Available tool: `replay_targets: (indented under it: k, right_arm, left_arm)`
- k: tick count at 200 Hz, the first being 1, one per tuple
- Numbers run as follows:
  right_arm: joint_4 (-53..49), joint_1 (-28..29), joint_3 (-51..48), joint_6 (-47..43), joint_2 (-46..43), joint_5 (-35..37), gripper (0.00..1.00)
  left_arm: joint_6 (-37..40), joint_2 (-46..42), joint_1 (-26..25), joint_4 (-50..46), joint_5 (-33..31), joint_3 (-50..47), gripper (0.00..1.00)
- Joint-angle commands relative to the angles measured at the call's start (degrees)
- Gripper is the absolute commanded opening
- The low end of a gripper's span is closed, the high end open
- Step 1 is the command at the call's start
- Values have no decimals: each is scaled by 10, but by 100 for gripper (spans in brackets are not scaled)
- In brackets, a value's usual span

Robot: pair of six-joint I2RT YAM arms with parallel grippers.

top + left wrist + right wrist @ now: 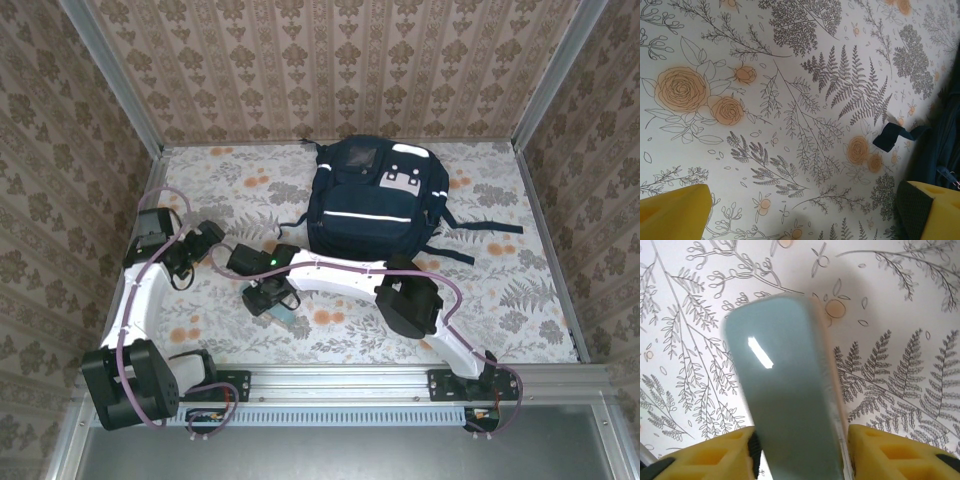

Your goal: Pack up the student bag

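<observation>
So far: barely begun, by my reading; nothing can be seen packed into the student bag [375, 200], and the one loose item in sight is out on the tabletop [500, 300]; carrying it over and getting it inside are all left
tabletop: pale floral cloth, ferns and orange roses
student bag: at 12 to 1 o'clock of the tabletop in the top view, near the far edge; lying flat, front up; by far the biggest thing; navy fabric, a white reflective stripe across the front, white patches near its top; dark straps trail out at 3 and at 9 o'clock; whether any zip stands open I cannot tell
right gripper [800, 440]: at about 7 o'clock of the bag, well apart from it; jaws narrowed onto the pale blue case [785, 390], a yellow finger against each long side as far as its wrist view shows; whether the case rests on the cloth or hangs just off it I cannot tell
left gripper [807, 205]: jaws wide, nothing between them; bare cloth beneath
pale blue case: glossy, oblong, rounded corners
strap end [892, 137]: dark, folded, loose on the cloth at 3 o'clock in the left wrist view
</observation>
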Motion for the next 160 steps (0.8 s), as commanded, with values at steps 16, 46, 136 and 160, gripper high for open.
replay_targets:
  k: [16, 46, 136, 160]
  right_arm:
    - [-20, 4, 14, 7, 8, 37, 39]
    - [-6, 3, -10, 10, -24, 82, 33]
    - [-26, -23, -64, 94, -69, 113, 32]
    - [-28, -21, -63, 136, -59, 71, 32]
  left_arm:
    - [-9, -19, 3, -9, -6, 1, 98]
    - [-13, -15, 3, -5, -2, 2, 98]
    - [-16, -9, 4, 5, 12, -2, 98]
    - [-16, -11, 3, 4, 14, -3, 98]
